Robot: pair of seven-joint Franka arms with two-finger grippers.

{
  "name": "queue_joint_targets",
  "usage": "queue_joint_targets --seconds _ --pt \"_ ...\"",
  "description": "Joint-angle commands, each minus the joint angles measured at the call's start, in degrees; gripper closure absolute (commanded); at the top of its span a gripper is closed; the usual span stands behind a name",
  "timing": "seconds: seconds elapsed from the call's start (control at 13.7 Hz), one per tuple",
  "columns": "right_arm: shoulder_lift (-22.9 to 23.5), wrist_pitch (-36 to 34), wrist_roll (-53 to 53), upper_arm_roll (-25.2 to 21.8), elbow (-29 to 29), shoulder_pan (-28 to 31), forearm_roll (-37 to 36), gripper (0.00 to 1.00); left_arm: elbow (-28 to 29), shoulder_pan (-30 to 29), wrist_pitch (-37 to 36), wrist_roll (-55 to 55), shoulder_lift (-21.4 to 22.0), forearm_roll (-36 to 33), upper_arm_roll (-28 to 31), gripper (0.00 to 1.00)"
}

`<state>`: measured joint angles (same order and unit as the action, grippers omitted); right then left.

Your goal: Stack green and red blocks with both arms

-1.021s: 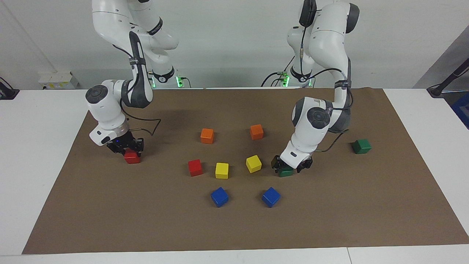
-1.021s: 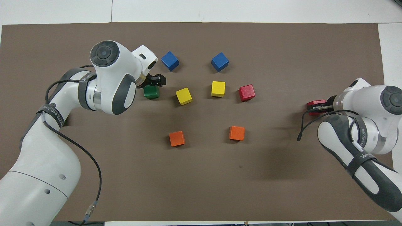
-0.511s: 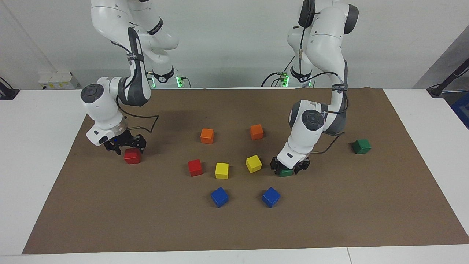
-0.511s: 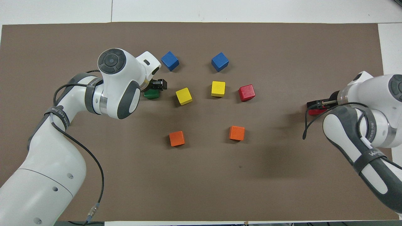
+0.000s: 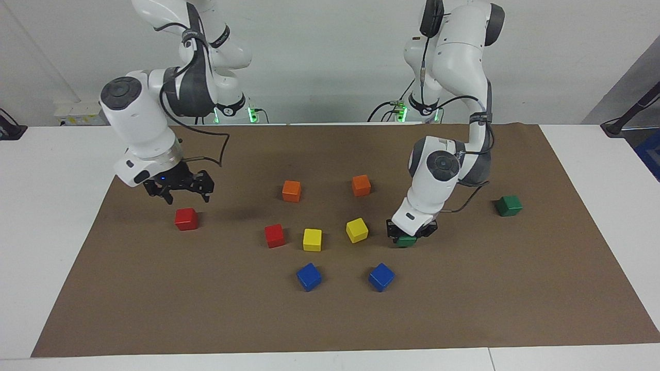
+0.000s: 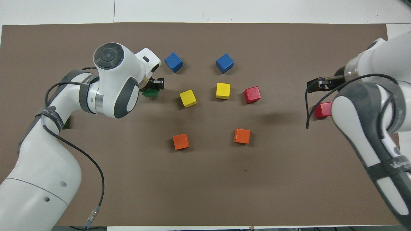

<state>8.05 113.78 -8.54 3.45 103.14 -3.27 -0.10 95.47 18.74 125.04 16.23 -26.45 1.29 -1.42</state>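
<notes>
The left gripper is now clamped on a green block, its fingers closed in from the wide stance they had a second ago. The block sits low at the brown mat, beside the yellow cube that lies toward the left arm's end; whether it has left the mat cannot be told. In the overhead view, the same gripper covers most of that block.

The right gripper has let go and risen. It hangs with its jaws spread wide and empty over the mat, high above the red block it was closed on a second ago. That block rests alone on the mat, well apart from the same yellow cube, toward the right arm's end.

The second red block and the second green block have not moved; one lies on each side of that yellow cube.
</notes>
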Motion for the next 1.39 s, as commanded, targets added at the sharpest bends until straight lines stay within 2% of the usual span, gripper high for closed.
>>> queue_joint_targets --seconds 0.0,0.15,0.29,0.58,0.8,1.17,1.31 --pt "3.98 3.8 -13.66 0.25 -2.24 -7.86 -0.6 0.0 1.12 -6.06 -7.25 -1.89 7.62 -1.03 -0.07 1.0" --pt "5.82 6.36 -16.41 0.25 -2.59 -10.17 -0.69 0.0 1.38 -12.21 -11.64 -9.51 10.7 -1.03 -0.07 1.0" --pt "8.11 9.26 -16.86 0.16 -2.59 -10.61 -0.77 0.0 2.6 -18.71 -12.89 -18.12 11.85 -1.03 -0.07 1.0" --pt "11.89 12.78 -16.69 0.25 -2.24 -10.97 -2.79 0.0 10.76 -28.48 -7.21 -30.46 14.92 -0.94 -0.07 1.0" --pt "14.0 14.72 -16.42 0.25 -2.24 -11.23 -2.88 0.0 19.11 -31.31 0.53 -31.09 17.65 -0.94 -0.07 1.0" --pt "16.38 17.88 -13.09 0.25 -1.28 -12.37 -3.76 0.01 23.78 -32.1 2.3 -32.66 19.58 -0.94 -0.07 1.0" --pt "16.65 18.23 -11.24 0.25 -1.19 -12.29 -3.76 0.01 26.77 -33.07 6.07 -33.28 20.29 -0.94 -0.07 1.0"
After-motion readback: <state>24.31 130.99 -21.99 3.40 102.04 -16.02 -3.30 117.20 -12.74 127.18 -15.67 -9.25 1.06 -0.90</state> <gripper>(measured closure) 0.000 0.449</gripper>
